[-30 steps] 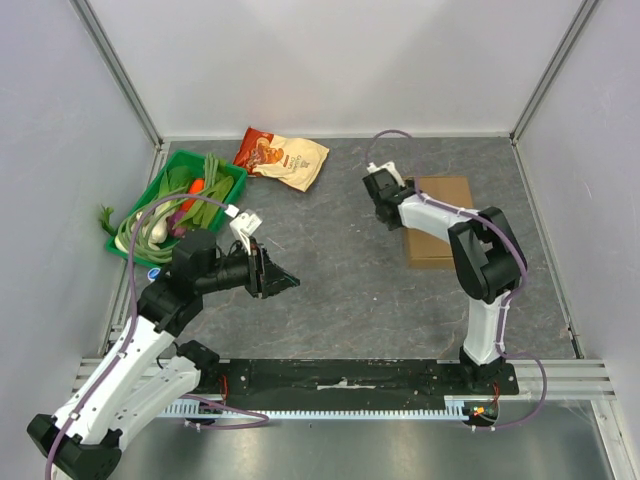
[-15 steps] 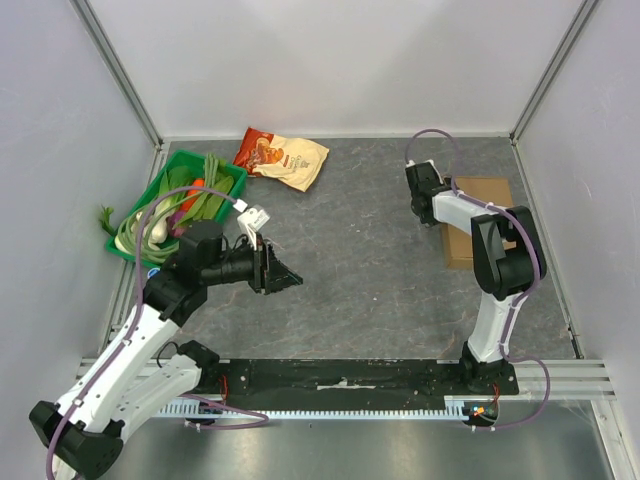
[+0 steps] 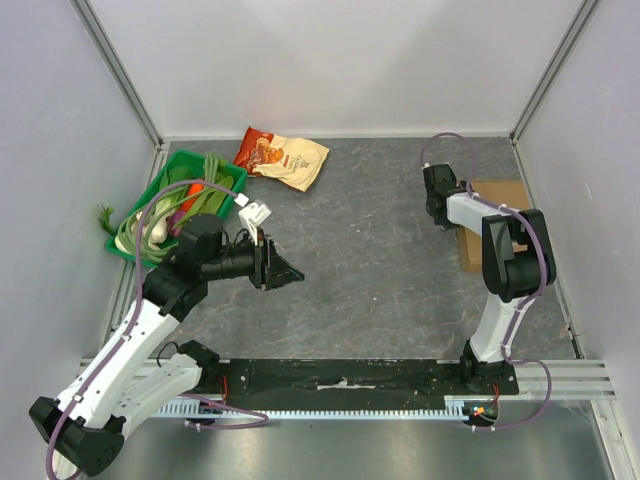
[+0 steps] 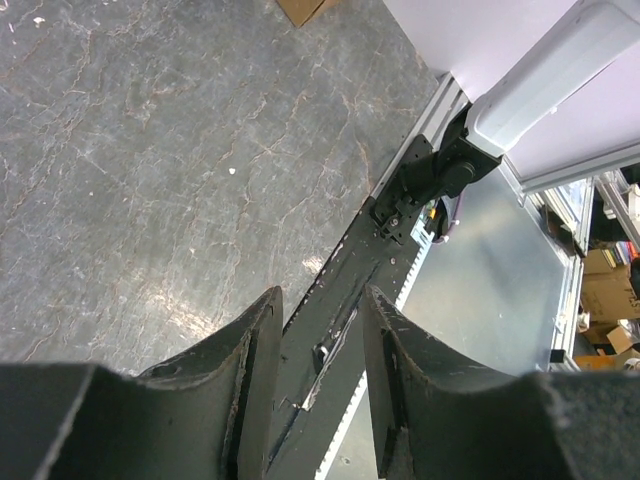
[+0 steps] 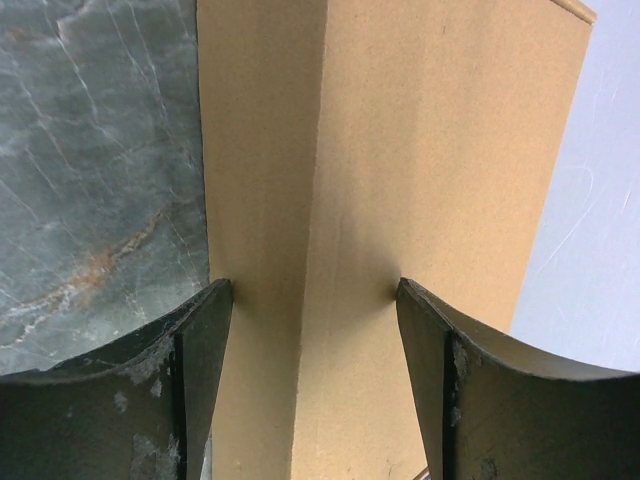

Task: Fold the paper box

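The paper box point(image 3: 503, 191) is a plain brown closed rectangular box lying flat at the far right of the table, partly under my right arm. My right gripper point(image 3: 441, 213) is at the box's left edge. In the right wrist view its fingers are open and straddle the long edge of the box point(image 5: 440, 150), with both fingertips touching the cardboard and my right gripper point(image 5: 313, 290) not closed on it. My left gripper point(image 3: 294, 277) hovers open over the middle-left of the table, far from the box. Nothing is between its fingers point(image 4: 318, 296). A box corner point(image 4: 300, 8) shows far off.
A green basket point(image 3: 229, 174) of vegetables sits at the back left, with a cream-and-red snack bag point(image 3: 285, 158) beside it. The right wall stands close behind the box. The black base rail point(image 4: 345, 270) runs along the near edge.
My right gripper has travelled right with the box sliding along in front of it, toward the right wall. My left arm has shifted only slightly.
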Action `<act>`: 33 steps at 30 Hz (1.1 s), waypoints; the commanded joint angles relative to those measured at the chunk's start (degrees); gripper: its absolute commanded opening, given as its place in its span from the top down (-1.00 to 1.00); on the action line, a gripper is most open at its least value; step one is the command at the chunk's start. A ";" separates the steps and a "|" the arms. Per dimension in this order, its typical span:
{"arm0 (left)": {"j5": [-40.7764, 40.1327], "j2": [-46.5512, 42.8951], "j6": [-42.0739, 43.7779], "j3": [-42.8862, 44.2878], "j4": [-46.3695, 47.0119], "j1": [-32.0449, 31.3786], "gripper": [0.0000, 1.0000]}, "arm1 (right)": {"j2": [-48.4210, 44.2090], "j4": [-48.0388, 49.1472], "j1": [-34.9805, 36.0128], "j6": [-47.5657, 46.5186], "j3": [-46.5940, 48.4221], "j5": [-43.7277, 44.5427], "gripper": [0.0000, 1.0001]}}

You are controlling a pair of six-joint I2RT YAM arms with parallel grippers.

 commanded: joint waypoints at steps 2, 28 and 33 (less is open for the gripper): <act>3.07 0.01 2.20 2.29 0.24 0.12 0.12 | -2.12 -1.58 -0.58 -1.75 -2.85 -1.49 -0.47; 6.67 2.03 0.53 1.94 1.38 0.12 0.12 | -6.24 -9.14 -1.11 1.06 -8.13 0.79 -0.50; 8.08 2.91 0.36 2.11 1.65 0.12 0.11 | -7.65 -10.63 -1.11 2.56 -9.62 0.79 -0.50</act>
